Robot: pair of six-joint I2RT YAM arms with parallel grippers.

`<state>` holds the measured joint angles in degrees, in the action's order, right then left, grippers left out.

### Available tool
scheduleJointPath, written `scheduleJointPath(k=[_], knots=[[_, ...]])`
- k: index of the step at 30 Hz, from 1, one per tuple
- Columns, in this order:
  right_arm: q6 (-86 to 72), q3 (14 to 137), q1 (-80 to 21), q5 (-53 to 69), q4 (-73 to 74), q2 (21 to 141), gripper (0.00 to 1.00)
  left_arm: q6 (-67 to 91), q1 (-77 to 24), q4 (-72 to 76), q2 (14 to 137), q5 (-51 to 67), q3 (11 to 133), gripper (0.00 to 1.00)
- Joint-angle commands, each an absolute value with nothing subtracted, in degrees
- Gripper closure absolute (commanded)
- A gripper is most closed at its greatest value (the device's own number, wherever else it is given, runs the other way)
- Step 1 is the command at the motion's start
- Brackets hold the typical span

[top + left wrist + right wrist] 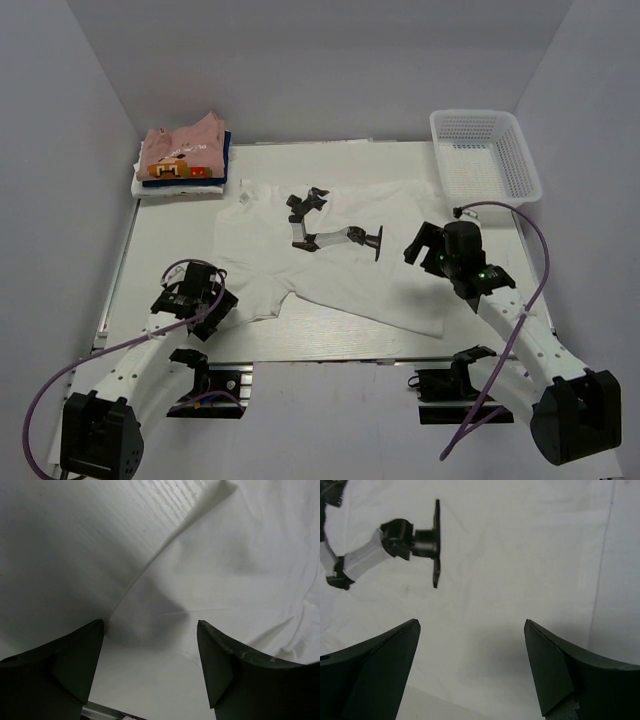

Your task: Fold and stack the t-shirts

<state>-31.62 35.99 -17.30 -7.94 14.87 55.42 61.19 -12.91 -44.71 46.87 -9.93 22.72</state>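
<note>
Your left end effector (150,630) hangs spread apart over the white t-shirt's (340,275) edge. Your right end effector (472,627), likewise apart, hovers above its cloth.

The spread t-shirt (400,290) was white with a black and grey print, on a white tabletop (165,250). In the stack, the top shirt (180,143) was pink with small print, above a dark blue shirt (227,148), orange and red marks, and a white shirt (180,189). The mesh basket (485,150) was white.

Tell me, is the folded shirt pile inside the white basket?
No, the folded pile sits on the table at its far left corner; the basket stands apart at the far right.
</note>
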Motion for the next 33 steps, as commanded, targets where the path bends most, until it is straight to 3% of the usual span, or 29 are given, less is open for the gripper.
scheduleJointPath(k=[1, 3, 6, 8, 14, 22, 31, 33], knots=[[-34.27, 33.67, -17.14, -11.59, 20.46, 50.99, 0.1, 62.5, -12.74, -43.69, 49.56, -11.33, 21.97, 0.17], [-35.33, 33.05, -17.05, -12.39, 22.14, 49.4, 0.1, 62.49, -12.74, -43.68, 50.71, -11.34, 21.97, 0.26], [-37.08, 32.61, -16.88, -12.48, 25.75, 46.59, 0.1, 61.96, -12.74, -41.23, 51.24, -10.81, 21.36, 0.67], [-38.84, 32.08, -16.88, -11.87, 29.7, 46.14, 0.1, 61.44, -12.74, -40.43, 51.24, -9.33, 21.36, 1.0], [-43.15, 31.82, -16.96, -8.73, 43.39, 47.02, 0.1, 58.37, -12.74, -36.91, 48.35, -8.79, 21.36, 1.0], [-44.12, 25.05, -17.49, 4.48, 41.05, 51.23, 0.1, 57.04, -12.74, -37.44, 47.2, -11.07, 22.93, 1.0], [-44.03, 26.1, -17.32, -3.51, 37.18, 60.38, 0.1, 56.52, -12.74, -35.42, 46.14, -9.85, 22.32, 1.0], [-43.95, 26.01, -17.4, -5.71, 35.95, 60.21, 0.15, 55.99, -12.74, -35.42, 46.75, -9.84, 23.02, 1.0]])
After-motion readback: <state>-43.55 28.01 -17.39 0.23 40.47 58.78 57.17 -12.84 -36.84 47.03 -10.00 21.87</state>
